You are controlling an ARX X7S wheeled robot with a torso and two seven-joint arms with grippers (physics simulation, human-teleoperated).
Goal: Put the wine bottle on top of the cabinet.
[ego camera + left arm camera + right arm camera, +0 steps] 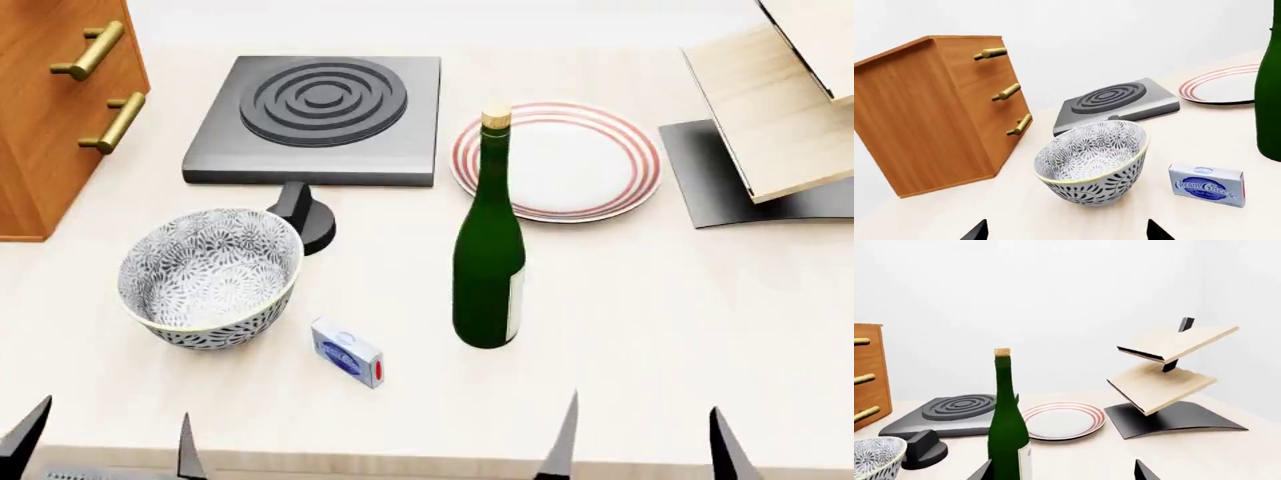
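The wine bottle [489, 255], dark green with a tan cork and a pale label, stands upright on the pale table near the middle. It also shows in the right wrist view [1007, 425] and at the edge of the left wrist view [1269, 100]. The reddish-brown cabinet [54, 100] with brass handles stands at the far left, also seen in the left wrist view [927, 115]. My right gripper [638, 440] is open and empty at the near edge, short of the bottle. My left gripper [104, 445] is open and empty, near the patterned bowl [207, 275].
A grey hotplate [318, 120] with a black knob [304, 215] lies at the back. A red-rimmed plate [561, 160] sits behind the bottle. A cream cheese box [347, 352] lies beside the bowl. A pale slanted rack [781, 110] on a dark base stands at the right.
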